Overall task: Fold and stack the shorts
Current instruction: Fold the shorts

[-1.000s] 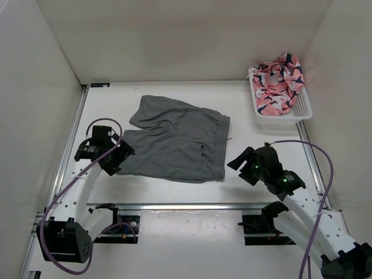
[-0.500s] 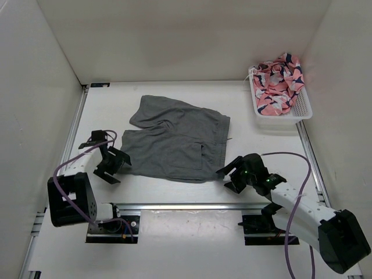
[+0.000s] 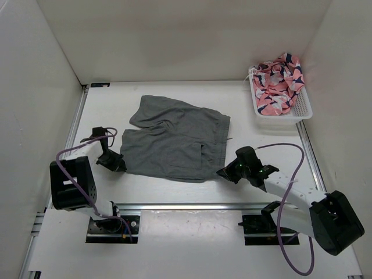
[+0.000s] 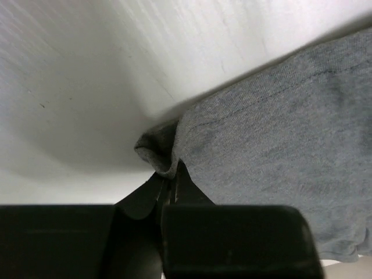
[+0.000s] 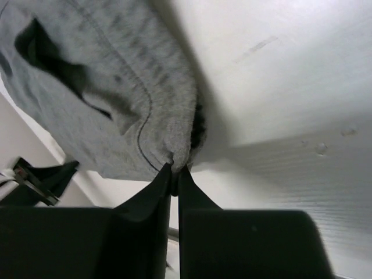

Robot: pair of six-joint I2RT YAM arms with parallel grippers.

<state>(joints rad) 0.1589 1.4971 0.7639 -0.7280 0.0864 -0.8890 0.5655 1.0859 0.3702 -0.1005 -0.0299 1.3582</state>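
Observation:
The grey shorts (image 3: 174, 139) lie spread flat in the middle of the table, waistband to the right, legs to the left. My left gripper (image 3: 119, 165) is shut on the near left corner of the lower leg; in the left wrist view the cloth (image 4: 279, 133) bunches between the closed jaws of that gripper (image 4: 170, 174). My right gripper (image 3: 224, 172) is shut on the near right corner at the waistband, and the right wrist view shows the gathered shorts edge (image 5: 174, 125) pinched at the tips of the gripper (image 5: 174, 170).
A white basket (image 3: 302, 111) at the back right holds a crumpled pink, white and navy patterned garment (image 3: 278, 82). White walls enclose the table on the left, back and right. A metal rail (image 3: 186, 206) runs along the near edge.
Both grippers dropped to the near corners of the shorts and went from open to shut on the cloth. Both arms now lie low over the table.

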